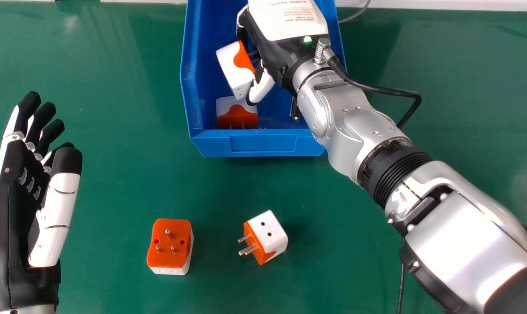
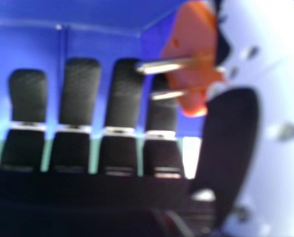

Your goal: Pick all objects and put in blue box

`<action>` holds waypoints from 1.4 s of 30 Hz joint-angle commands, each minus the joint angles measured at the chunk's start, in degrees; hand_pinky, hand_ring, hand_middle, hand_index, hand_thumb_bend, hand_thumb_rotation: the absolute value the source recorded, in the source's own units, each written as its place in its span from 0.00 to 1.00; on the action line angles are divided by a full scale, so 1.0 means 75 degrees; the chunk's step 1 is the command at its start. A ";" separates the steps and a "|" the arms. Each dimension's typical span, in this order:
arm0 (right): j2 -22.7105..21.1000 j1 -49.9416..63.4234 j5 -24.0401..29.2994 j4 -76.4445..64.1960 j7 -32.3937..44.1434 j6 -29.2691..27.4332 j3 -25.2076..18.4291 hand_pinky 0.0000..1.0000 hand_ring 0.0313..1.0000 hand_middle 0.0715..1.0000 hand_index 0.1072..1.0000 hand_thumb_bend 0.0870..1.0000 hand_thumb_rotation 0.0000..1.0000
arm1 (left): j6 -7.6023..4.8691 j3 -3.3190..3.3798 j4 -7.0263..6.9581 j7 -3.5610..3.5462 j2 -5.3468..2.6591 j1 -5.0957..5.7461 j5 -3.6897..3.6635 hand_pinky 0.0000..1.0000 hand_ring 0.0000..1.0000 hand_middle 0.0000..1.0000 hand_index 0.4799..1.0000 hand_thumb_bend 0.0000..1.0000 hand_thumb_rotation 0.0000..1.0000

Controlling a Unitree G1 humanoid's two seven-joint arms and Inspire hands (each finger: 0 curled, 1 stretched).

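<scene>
My right hand (image 1: pixel 274 56) is over the blue box (image 1: pixel 263 146), its fingers mostly closed. Beside its thumb, a tilted white and orange adapter (image 1: pixel 234 72) is inside the box's outline, gripped by the fingers. In the right hand view my right hand (image 2: pixel 122 98) has its fingers bent, and the adapter (image 2: pixel 194 64) shows its metal pins near the thumb. Another adapter (image 1: pixel 237 115) lies in the box near its front wall. On the table are an orange-topped adapter (image 1: pixel 170 244), pins up, and a white and orange adapter (image 1: pixel 270 235) on its side. My left hand (image 1: pixel 32 196) is open at the left.
The green table (image 1: pixel 115 187) surrounds the box. My right forearm (image 1: pixel 464 244) crosses the view's right side, with a black cable (image 1: pixel 390 90) looping at the wrist. A pale strip (image 1: pixel 442 4) runs behind the table's far edge.
</scene>
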 commanded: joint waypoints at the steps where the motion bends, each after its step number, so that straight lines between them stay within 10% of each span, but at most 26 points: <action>1: -0.0102 -0.0134 -0.0065 -0.0251 0.0111 -0.0015 0.0068 0.59 0.66 0.70 0.68 0.59 0.19 | -0.0093 0.0023 -0.0180 0.0016 0.0002 0.0030 -0.0070 0.83 0.89 0.92 0.86 0.72 0.78; 15: -0.0287 -0.0219 -0.0312 -0.0322 0.0750 -0.0241 0.0443 0.69 0.79 0.82 0.80 0.70 0.35 | -0.0037 0.0016 -0.0181 0.0111 -0.0129 -0.0045 -0.0302 0.83 0.87 0.90 0.80 0.76 0.72; 38: -0.0406 -0.0353 -0.0356 -0.0409 0.0552 -0.0225 0.0471 0.71 0.81 0.84 0.82 0.70 0.38 | 0.0064 0.0009 -0.0203 0.0145 -0.0024 -0.0147 -0.0126 0.82 0.87 0.90 0.81 0.77 0.73; 42: -0.0471 -0.0393 -0.0340 -0.0543 0.0523 -0.0219 0.0425 0.70 0.80 0.84 0.82 0.68 0.39 | 0.0027 -0.0003 -0.0186 0.0201 -0.0035 -0.0133 0.0057 0.82 0.87 0.90 0.81 0.76 0.73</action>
